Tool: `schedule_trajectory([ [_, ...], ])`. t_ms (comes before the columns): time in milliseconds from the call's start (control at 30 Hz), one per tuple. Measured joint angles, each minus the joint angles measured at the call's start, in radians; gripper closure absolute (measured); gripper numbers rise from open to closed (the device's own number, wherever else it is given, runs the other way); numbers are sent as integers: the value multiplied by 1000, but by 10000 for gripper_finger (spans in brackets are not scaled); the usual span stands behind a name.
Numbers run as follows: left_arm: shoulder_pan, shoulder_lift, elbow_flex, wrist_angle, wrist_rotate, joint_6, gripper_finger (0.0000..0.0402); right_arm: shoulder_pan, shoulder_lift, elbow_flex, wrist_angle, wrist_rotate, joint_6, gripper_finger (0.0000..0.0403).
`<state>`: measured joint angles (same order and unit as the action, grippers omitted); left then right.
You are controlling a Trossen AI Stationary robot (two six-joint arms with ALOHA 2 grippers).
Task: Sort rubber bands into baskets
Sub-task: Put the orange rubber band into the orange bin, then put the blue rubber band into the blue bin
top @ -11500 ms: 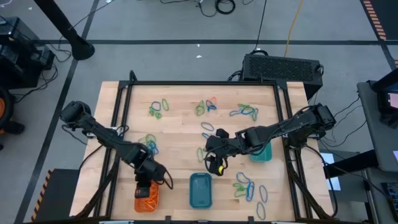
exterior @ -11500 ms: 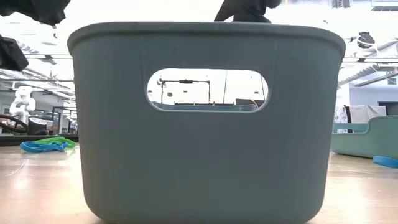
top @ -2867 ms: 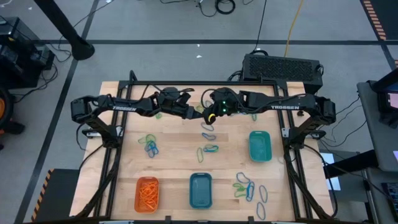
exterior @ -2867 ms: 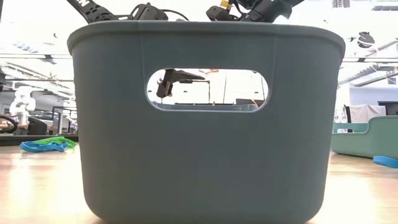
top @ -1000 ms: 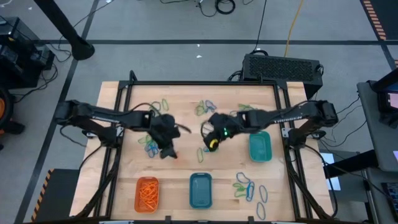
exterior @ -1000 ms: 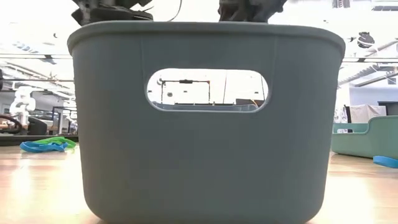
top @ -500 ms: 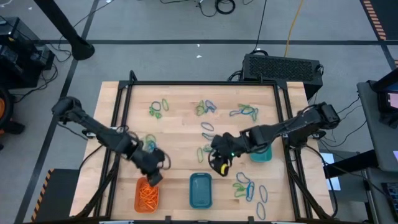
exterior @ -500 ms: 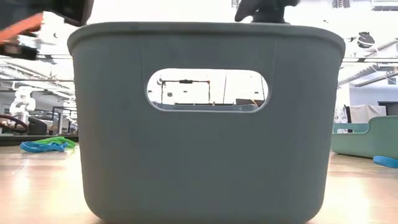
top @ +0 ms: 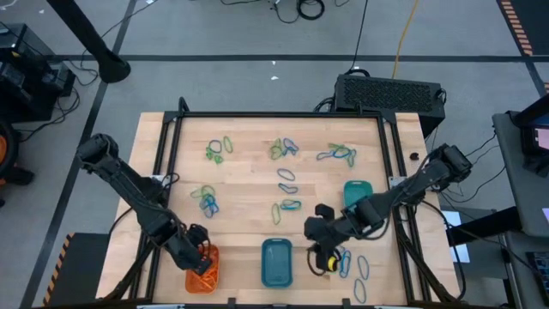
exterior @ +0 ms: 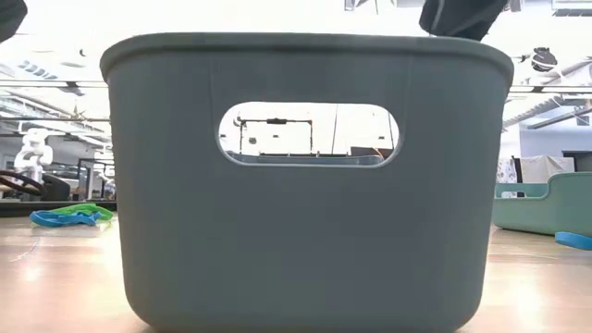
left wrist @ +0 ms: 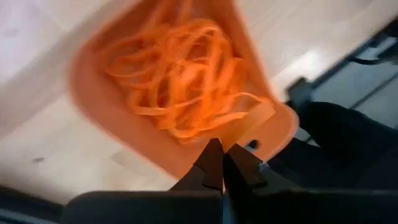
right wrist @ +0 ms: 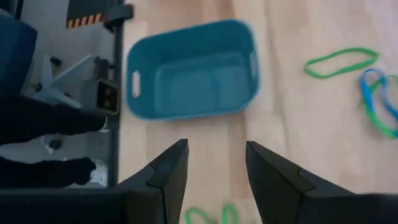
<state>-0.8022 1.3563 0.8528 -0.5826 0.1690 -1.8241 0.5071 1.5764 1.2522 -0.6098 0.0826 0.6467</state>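
The orange basket (top: 203,275) with several orange rubber bands (left wrist: 180,81) stands at the table's near left. My left gripper (top: 204,257) hangs over its edge, shut (left wrist: 221,149) on an orange band. The blue basket (top: 276,262) sits at the near middle. The teal basket (top: 356,190) is at the right, partly under my right arm. My right gripper (top: 322,257) is open (right wrist: 216,146) to the right of the blue basket (right wrist: 193,68), above loose green and blue bands (top: 350,262). My left gripper pinches one orange band between its two shut fingertips, coming down at a slant from above. A pale stretch of the band (left wrist: 252,124) runs from the fingertips across the basket's rim. How much of the band hangs free I cannot tell.
Loose green and blue bands lie in clumps at the far left (top: 215,150), far middle (top: 283,148), far right (top: 339,154), the left middle (top: 206,199) and the centre (top: 290,206). The blue basket's wall (exterior: 296,185) fills the low view. A black frame rail (top: 274,114) borders the table.
My left gripper has swung from the table's middle toward the near left corner and rolled, carrying the orange band over the orange basket. My right gripper has gone from the middle toward the near right, past the blue basket, and stayed open.
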Motion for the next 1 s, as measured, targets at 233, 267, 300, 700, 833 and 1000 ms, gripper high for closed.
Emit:
schedule_trajectory([
  [233, 1, 0, 0, -65, -13, 90, 369, 71, 0, 0, -22, 28, 114, 250],
  [267, 1, 0, 0, -64, -15, 112, 365, 81, 0, 0, -28, 28, 136, 250],
  [300, 1, 0, 0, -63, -16, 126, 360, 90, 0, 0, -36, 27, 158, 250],
  [700, 1, 0, 0, -56, -2, 288, 273, 149, 0, 0, -108, 22, 424, 250],
  [833, 6, 0, 0, -55, 6, 324, 255, 150, 0, 0, -108, 21, 477, 250],
  [1000, 40, -1, 0, -55, 13, 457, 251, 150, 0, 0, -108, 16, 521, 250],
])
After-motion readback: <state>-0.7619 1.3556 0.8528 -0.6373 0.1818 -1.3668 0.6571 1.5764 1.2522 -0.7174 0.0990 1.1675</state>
